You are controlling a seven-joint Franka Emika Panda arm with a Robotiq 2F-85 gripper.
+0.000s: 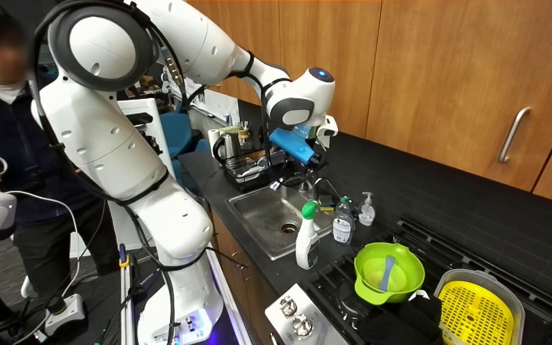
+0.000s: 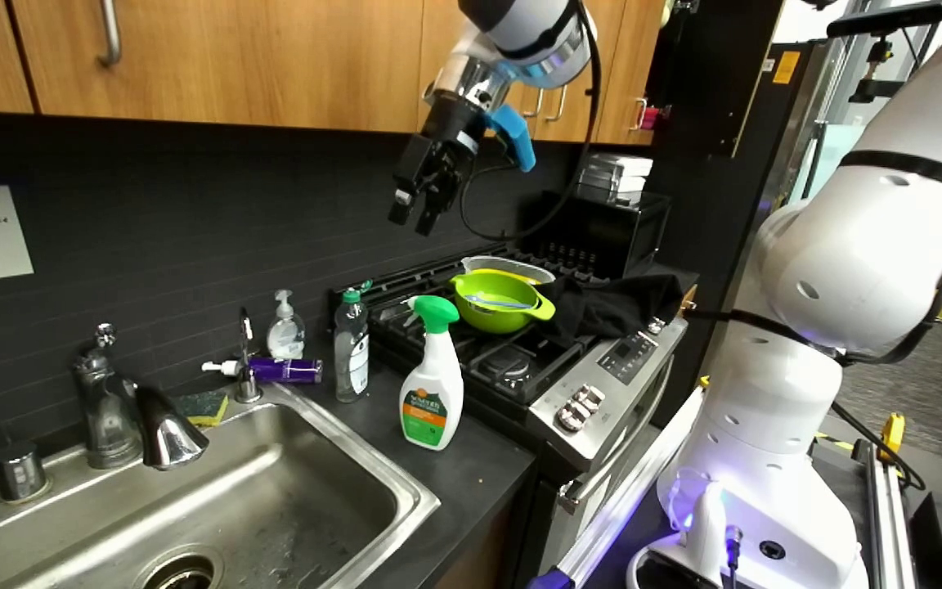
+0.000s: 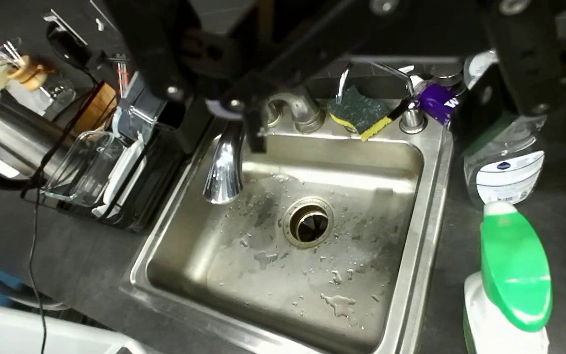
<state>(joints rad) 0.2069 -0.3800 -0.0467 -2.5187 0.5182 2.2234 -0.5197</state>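
gripper [image 2: 414, 218]: while it hangs midair, jaws spread, it grips nothing
spray bottle [image 2: 432, 384]: upright on counter [image 2: 483, 466], six o'clock below gripper in both exterior views
bottle neck [image 2: 440, 347]: likely the best hold; probably stiff, smooth plastic, weight unclear

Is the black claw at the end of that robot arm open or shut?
Open. The gripper holds nothing, and in the wrist view its two fingers stand wide apart.

Warm-brown wooden cabinets [image 2: 258, 57] (metal-handled) hang above a dark tiled wall [image 2: 193, 229], grey carpet [image 2: 939, 356] beyond.
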